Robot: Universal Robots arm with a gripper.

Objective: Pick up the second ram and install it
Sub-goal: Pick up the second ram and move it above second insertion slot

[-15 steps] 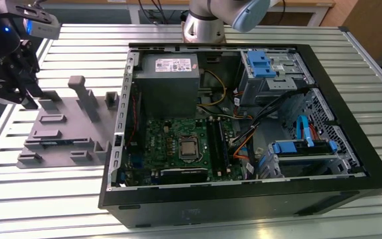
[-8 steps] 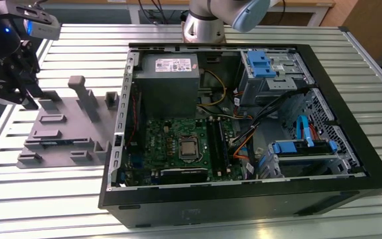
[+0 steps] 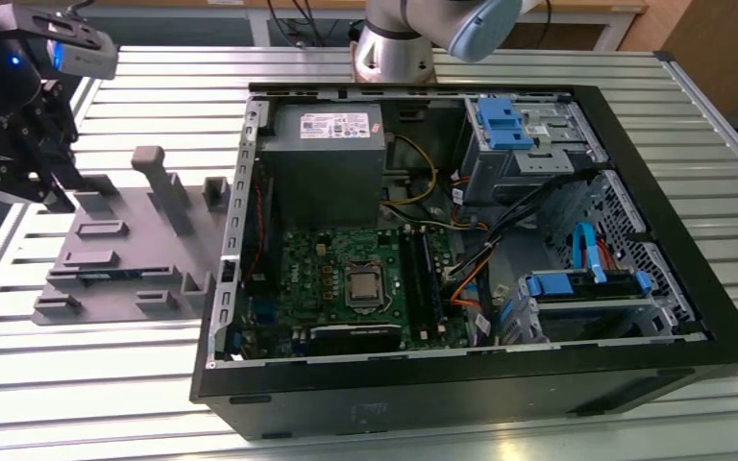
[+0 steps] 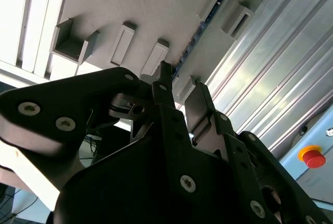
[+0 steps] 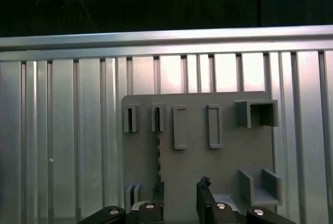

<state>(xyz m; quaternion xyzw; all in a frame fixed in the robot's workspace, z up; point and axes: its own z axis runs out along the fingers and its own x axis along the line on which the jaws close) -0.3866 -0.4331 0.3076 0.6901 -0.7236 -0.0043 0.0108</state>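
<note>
the gripper (image 5: 180, 186) is hovering empty, jaws apart, over the grey tray (image 5: 197, 172). the ram stick (image 5: 157, 151) is standing on edge in its slot, likely so the fingers can pinch its flat sides.

The second ram (image 4: 188, 44), a long, thin blue-green circuit-board stick, stands on its long edge in a slot of the grey tray (image 4: 156, 5), between small upright holders. In the first wrist view, the ram (image 5: 157, 153) appears edge-on as a narrow dark line.
</note>
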